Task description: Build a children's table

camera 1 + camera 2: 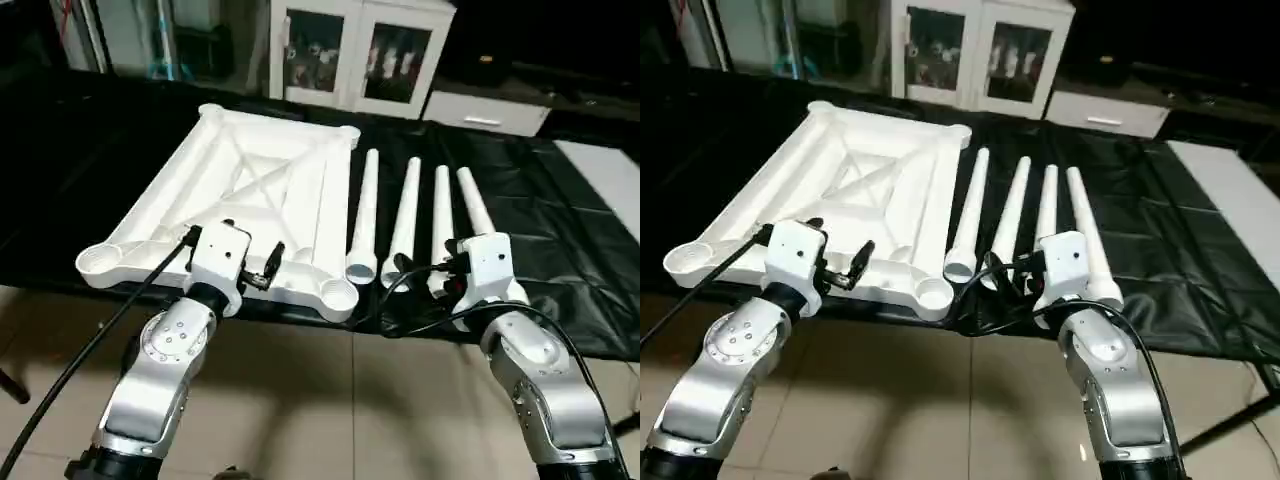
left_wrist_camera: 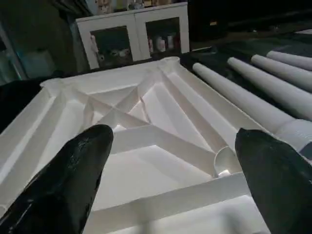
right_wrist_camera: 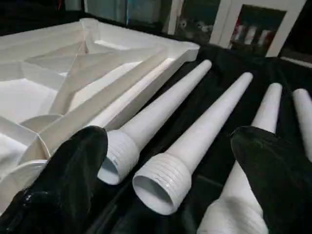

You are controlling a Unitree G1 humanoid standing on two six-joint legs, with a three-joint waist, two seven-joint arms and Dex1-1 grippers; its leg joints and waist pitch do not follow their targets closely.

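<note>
Four legs (image 1: 405, 215) lie side by side beside upturned tabletop (image 1: 250, 185) on black cloth (image 1: 540, 260). Nothing fitted yet. Left gripper (image 2: 165, 180) over tabletop, right gripper (image 3: 170, 170) above leg ends, both spread wide, empty. Next: grasp leg, aim threaded end at corner socket (image 1: 338, 293).

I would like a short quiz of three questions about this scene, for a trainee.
1. How many legs lie beside the table top?
2. True or false: the table top lies with its ribbed underside up.
3. The left gripper is: A) open, holding nothing; B) shut on a leg.

Key:
1. Four, side by side on the black cloth.
2. True.
3. A; the right gripper is open too.
</note>
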